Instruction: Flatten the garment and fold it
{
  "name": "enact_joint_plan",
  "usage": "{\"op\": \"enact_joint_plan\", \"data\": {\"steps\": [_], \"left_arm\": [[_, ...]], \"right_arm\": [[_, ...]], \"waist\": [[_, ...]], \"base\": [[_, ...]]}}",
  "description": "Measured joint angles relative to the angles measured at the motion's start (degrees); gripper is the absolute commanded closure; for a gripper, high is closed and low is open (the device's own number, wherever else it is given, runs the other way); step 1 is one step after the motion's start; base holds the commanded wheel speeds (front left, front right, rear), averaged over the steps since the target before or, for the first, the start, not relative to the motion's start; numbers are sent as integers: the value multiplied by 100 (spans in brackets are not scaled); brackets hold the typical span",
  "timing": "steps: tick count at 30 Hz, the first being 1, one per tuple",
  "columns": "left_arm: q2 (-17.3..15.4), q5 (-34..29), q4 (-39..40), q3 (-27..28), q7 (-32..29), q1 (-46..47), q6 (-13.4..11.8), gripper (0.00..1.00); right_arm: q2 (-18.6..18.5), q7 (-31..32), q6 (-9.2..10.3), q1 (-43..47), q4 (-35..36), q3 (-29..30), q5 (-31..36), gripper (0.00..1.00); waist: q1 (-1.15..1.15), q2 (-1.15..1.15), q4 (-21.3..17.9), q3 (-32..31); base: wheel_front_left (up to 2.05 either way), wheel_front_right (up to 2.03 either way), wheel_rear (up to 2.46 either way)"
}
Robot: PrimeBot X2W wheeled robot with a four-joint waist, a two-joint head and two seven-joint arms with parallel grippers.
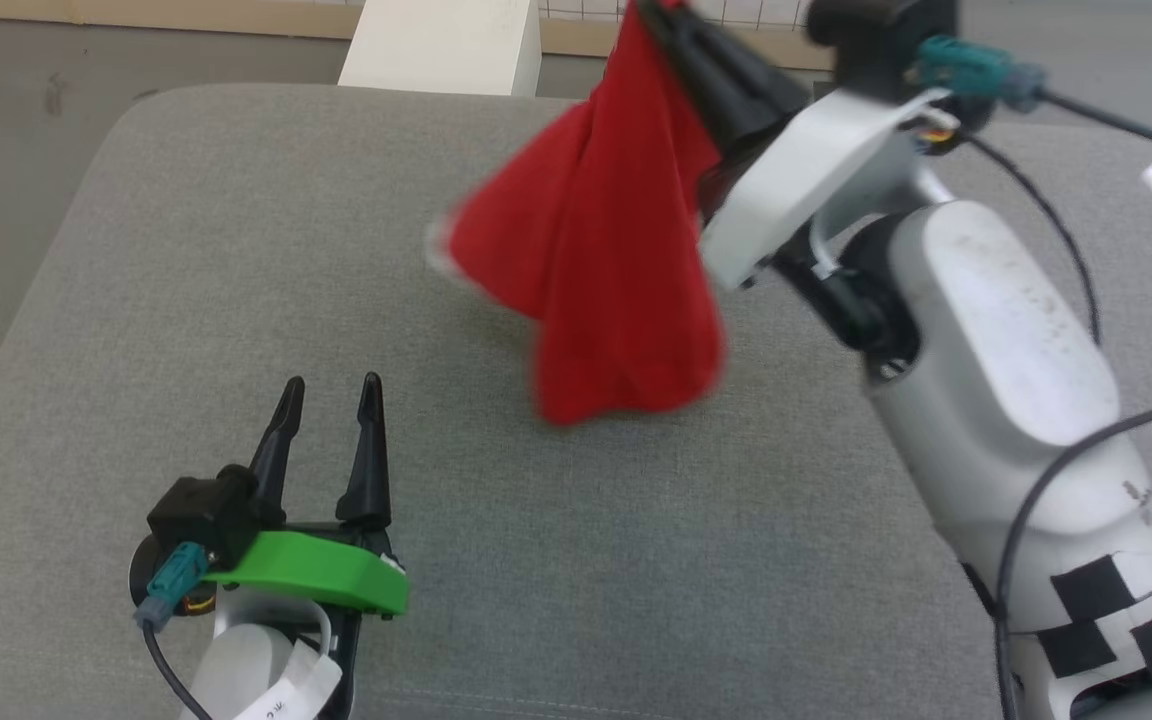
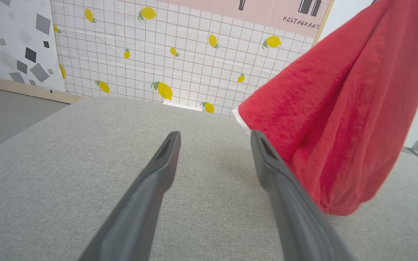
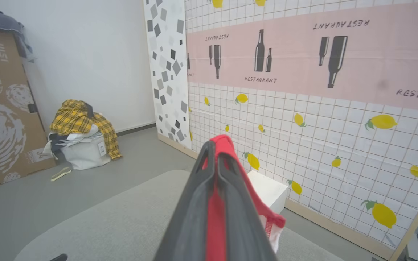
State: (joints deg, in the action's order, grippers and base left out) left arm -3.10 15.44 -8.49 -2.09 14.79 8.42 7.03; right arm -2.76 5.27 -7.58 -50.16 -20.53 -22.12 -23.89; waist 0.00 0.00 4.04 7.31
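Hanging bunched below right gripper [image 3: 213, 148], fingers pinched on its edge, garment [image 1: 606, 250] has hem near table [image 1: 236, 250]. Empty left gripper [image 1: 331, 395] spread; garment ahead-right of it. Risks: thin pinch slipping, cloth landing crumpled, double layers grabbed.

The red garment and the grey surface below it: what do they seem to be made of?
The red garment looks like soft knit or terry-like cloth with a matte finish: it has a fuzzy grain and hangs in loose folds from the right gripper. The grey surface seems to be woven upholstery fabric, also matte, with a fine speckled weave and a rounded corner.
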Motion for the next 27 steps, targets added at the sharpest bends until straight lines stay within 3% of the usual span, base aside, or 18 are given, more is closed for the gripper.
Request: {"op": "enact_joint_plan", "data": {"steps": [4, 10, 16, 17, 18, 19, 23, 27], "left_arm": [[1, -3, 8, 0, 0, -49, 1, 0], [4, -19, 32, -12, 0, -94, 1, 0], [5, -35, 63, 12, 0, -88, 1, 0], [5, -35, 63, 11, 0, -86, 1, 0], [5, -35, 63, 2, 0, -82, 1, 0], [5, -35, 59, -4, 0, -77, 1, 0], [7, -35, 47, -16, 0, -71, 3, 0], [7, -35, 40, -27, 0, -70, 4, 0]], "right_arm": [[-45, 132, 0, 369, -170, 901, 438, 100], [-424, 739, 0, 1583, -693, 2421, 1494, 100], [-342, 1124, 0, 2492, -684, 3669, 2341, 100], [-310, 1182, 0, 2600, -625, 3831, 2442, 96], [-276, 1239, 0, 2732, -533, 3967, 2568, 9], [-244, 1296, 0, 2863, -426, 4085, 2718, 0], [-125, 1200, 0, 3292, 181, 4247, 2938, 0], [-88, 754, 1, 3601, 955, 3651, 2911, 0]], "waist": [[0, 0, -17, -66], [0, 0, -27, -32], [0, 0, -109, 84], [0, 0, -128, 96], [0, 0, -151, 109], [0, 0, -172, 119], [0, 0, -224, 125], [0, 0, -232, 75]], "base": [[0, 0, 0], [0, 0, 0], [0, 0, 0], [0, 0, 0], [0, 0, 0], [0, 0, 0], [0, 0, 0], [0, 0, 0]]}}
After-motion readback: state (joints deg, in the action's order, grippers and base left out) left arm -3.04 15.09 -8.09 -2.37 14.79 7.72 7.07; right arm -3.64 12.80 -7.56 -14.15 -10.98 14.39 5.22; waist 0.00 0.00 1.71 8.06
